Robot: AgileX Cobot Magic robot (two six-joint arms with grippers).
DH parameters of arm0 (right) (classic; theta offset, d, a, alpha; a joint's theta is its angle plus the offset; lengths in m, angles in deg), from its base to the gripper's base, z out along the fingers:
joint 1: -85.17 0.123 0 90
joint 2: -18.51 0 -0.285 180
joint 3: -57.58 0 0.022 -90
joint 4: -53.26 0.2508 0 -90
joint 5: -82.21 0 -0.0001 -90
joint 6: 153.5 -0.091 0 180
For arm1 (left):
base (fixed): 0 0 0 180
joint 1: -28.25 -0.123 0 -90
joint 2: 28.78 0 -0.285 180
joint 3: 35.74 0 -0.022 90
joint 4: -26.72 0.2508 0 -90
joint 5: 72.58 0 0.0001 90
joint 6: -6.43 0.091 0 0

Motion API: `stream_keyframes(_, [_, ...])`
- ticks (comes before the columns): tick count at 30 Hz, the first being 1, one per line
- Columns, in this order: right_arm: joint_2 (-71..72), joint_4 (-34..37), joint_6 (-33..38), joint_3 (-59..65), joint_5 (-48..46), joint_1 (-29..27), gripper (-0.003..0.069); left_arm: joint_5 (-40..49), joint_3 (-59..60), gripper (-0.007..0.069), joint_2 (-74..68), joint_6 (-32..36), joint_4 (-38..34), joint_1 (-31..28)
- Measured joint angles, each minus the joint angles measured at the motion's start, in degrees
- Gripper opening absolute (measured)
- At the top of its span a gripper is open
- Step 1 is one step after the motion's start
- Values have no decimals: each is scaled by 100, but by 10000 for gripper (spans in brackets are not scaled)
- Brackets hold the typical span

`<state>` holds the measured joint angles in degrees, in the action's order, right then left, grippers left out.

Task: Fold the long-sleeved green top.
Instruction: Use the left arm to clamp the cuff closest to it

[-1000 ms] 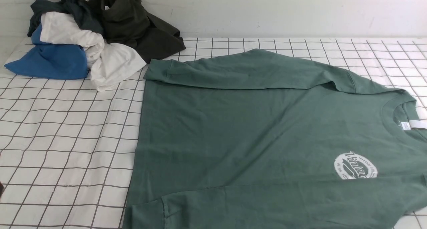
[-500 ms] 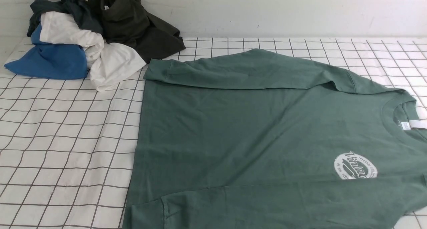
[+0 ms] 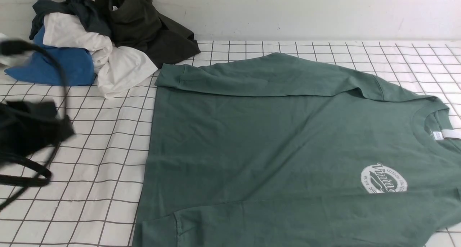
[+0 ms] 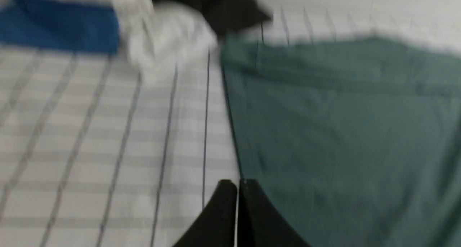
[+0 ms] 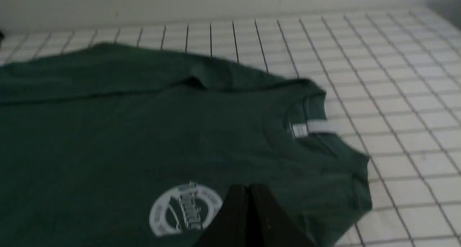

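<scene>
The green long-sleeved top [image 3: 273, 142] spread flat on the checked cloth [image 3: 72, 167]

We see it lying face up, collar toward the right and far sleeve folded along its upper edge; the near sleeve and hem run off the bottom of the front view, and one shoulder off the right. The left arm [image 3: 30, 130] is only a dark blur at the left edge (smear hides its shape), apart from the top. In the wrist views the left gripper [image 4: 237, 184] has its fingers pressed together over the top's side edge, and the right gripper [image 5: 248, 187] has its fingers pressed together beside the oval logo [image 5: 185, 209]; neither touches fabric. A heap of other clothes [image 3: 97, 41] sits at far left
</scene>
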<state>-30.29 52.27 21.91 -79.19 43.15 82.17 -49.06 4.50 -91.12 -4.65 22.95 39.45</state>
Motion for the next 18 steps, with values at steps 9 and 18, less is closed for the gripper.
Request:
stream_keyframes(9, [-1847, 1951, 2252, -43, -525, 864, -6, 1401, -370, 21, -2222, 780, -304, 971])
stream_keyframes(18, [-2589, 2964, 3569, -112, 227, 1544, -6, 1426, -791, 279, -3525, 968, -586, 977])
